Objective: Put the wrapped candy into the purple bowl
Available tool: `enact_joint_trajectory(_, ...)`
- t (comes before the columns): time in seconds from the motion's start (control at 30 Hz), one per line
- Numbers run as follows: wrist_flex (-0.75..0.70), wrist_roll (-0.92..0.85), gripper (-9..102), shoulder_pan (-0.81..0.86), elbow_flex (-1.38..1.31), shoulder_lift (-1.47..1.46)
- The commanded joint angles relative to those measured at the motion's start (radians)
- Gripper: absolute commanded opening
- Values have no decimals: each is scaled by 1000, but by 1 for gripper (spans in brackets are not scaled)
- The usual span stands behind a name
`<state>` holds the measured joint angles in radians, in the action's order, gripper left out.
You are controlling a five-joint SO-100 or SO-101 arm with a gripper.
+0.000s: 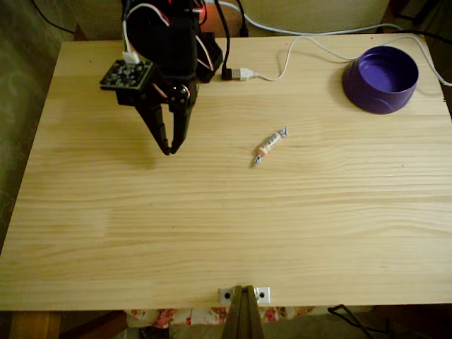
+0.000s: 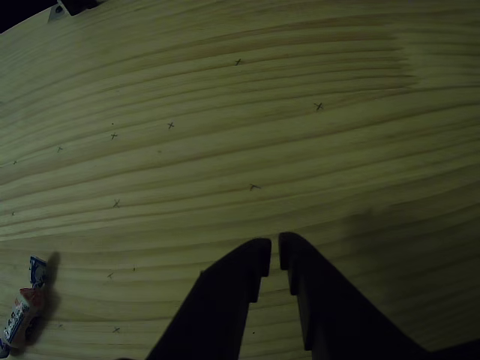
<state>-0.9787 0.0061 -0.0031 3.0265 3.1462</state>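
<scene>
Pale pine boards make up the wooden table (image 1: 233, 233) we see in the fixed view, its grain running left to right. Next in size, the black robot arm (image 1: 169, 42) leans in from the far edge, and its black two-finger gripper (image 1: 170, 150) points down at the boards left of centre. We find the two fingers (image 2: 240, 281) drawn nearly together in the other view, with a thin slit between the tips and nothing held there. Toward the far right corner in the fixed view sits the round, deep-purple plastic bowl (image 1: 381, 79). A white USB cable (image 1: 282, 67) trails along the far edge between arm and bowl. Smallest, the wrapped candy in its white-and-orange twisted wrapper (image 1: 270, 146) lies flat near the middle of the table, right of the gripper and well apart from the bowl; the other view catches it at the lower left edge (image 2: 22, 315).
</scene>
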Motion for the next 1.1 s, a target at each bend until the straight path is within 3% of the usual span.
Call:
enact_joint_trajectory(0.0,28,-2,1,6,-18,11)
enact_joint_trajectory(0.37,98,14,0,5,-55,-14)
enact_joint_trajectory(0.6,150,8,0,-5,-190,-239)
enact_joint_trajectory(0.87,147,-181,0,-84,-341,-410)
enact_joint_trajectory(1.0,140,-328,0,-132,-410,-485)
enact_joint_trajectory(1.07,109,-488,0,-150,-459,-532)
